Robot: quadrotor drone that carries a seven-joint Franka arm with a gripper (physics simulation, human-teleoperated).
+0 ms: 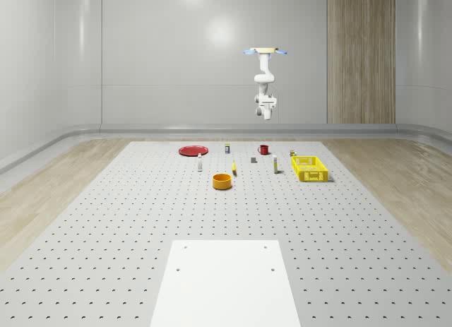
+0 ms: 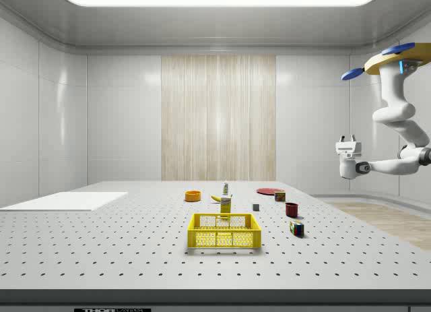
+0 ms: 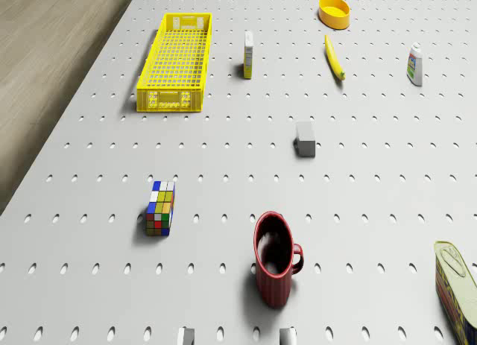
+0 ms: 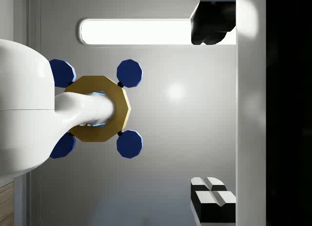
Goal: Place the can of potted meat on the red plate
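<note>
The potted meat can (image 1: 227,149) stands on the perforated table between the red plate (image 1: 192,150) and a red mug (image 1: 263,150). The side view has the can (image 2: 279,196) just in front of the plate (image 2: 269,191). In the drone view the can (image 3: 456,289) is near the mug (image 3: 274,259). The drone (image 1: 265,51) hovers high up beyond the table's far end, past the mug. My gripper (image 2: 348,139) hangs far above the table on the bent arm, turned upward, open and holding nothing. In the wrist view its fingers (image 4: 213,199) show at the right, the drone's underside (image 4: 100,110) at the left.
A yellow crate (image 1: 309,168), yellow bowl (image 1: 222,181), banana (image 1: 234,169), small bottle (image 1: 200,161), grey block (image 1: 253,159), upright box (image 1: 275,164) and Rubik's cube (image 3: 160,208) are spread over the table. A white sheet (image 1: 226,281) lies at the near end.
</note>
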